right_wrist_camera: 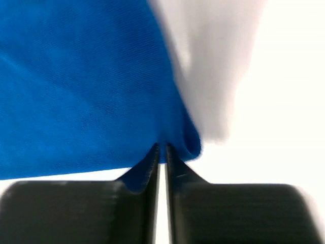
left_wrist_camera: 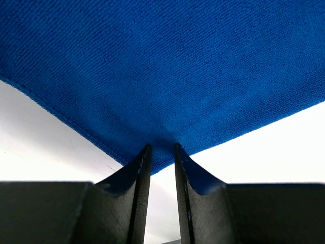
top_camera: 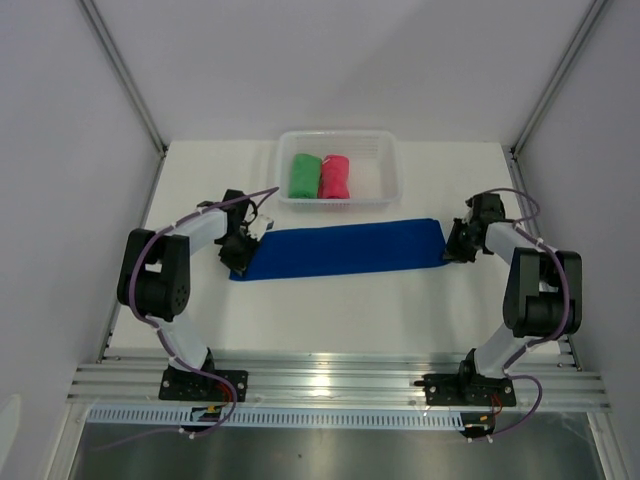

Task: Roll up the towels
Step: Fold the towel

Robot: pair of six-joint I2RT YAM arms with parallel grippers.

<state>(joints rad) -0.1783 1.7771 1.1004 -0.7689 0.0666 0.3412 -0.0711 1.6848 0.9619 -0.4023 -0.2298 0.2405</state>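
**Blue towel with a gripper at each end, two rolls already in the basket**

The blue towel [top_camera: 340, 250] lies across the middle of the top view as a long flat strip, slanting slightly up toward the right. It looks soft, light and limp. The microfibre should drag a little on the table [top_camera: 330, 320] rather than slide, and it will sag wherever it is not supported. A short end looks like the best place to take hold, low on the edge and across its width, so the first turn starts tight and straight.

The left gripper [top_camera: 240, 252] is at the strip's left end, its jaws slightly apart over a corner of cloth in the left wrist view. The right gripper [top_camera: 452, 243] is at the right end, its jaws nearly together with a fold of the edge nipped between them, though that view is blurred.

Above the strip, the green towel [top_camera: 303, 175] and the pink-red towel [top_camera: 335, 177] sit rolled, side by side and touching, in the white basket [top_camera: 340, 134].
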